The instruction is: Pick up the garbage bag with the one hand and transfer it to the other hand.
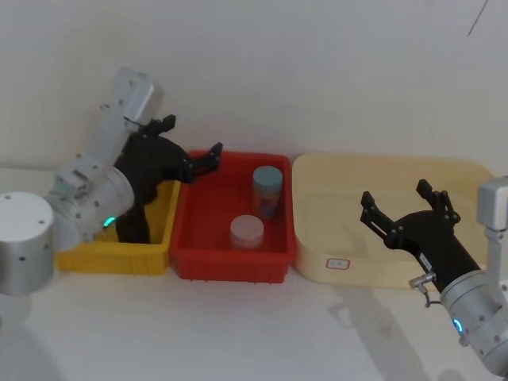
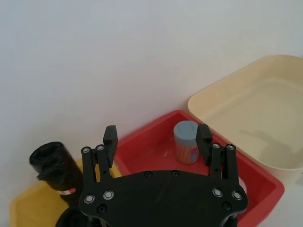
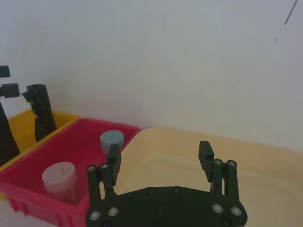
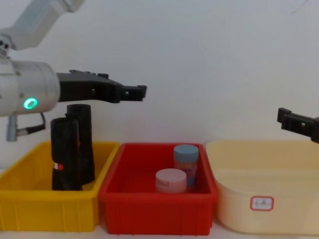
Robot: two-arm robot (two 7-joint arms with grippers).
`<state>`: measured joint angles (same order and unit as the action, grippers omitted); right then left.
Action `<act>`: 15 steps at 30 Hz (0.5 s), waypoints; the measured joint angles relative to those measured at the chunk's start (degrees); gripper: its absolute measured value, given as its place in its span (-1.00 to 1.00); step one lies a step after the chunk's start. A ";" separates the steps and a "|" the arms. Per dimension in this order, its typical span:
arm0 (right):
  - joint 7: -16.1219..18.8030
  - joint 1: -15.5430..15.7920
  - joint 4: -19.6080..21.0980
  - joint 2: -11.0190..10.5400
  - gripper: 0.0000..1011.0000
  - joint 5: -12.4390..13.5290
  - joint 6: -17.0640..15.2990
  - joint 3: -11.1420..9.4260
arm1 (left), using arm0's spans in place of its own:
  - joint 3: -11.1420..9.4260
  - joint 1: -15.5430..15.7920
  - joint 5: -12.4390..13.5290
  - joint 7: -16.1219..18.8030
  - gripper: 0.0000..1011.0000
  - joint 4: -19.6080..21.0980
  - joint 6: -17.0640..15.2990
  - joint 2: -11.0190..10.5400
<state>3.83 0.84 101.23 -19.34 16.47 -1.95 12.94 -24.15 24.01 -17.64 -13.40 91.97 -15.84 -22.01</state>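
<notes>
My green-lit left gripper [image 1: 189,136] hangs empty, fingers spread, above the edge where the yellow bin [image 4: 45,209] meets the red bin [image 4: 154,216]. The garbage bag [image 4: 65,154] stands upright in the yellow bin on the table [image 1: 238,333], ungrasped, just in front of a second black roll [image 4: 85,134]. My blue-lit right gripper [image 1: 395,194] hovers with fingers apart over the cream tub [image 1: 333,182].
</notes>
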 joint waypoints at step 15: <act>0.00 0.00 0.00 0.00 0.98 0.00 0.00 0.00 | 6.52 -2.34 -5.42 -3.55 0.98 0.89 -1.58 -3.75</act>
<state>3.83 0.84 101.23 -19.34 16.46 -1.95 12.94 -17.63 21.68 -23.06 -16.95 92.86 -17.42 -25.76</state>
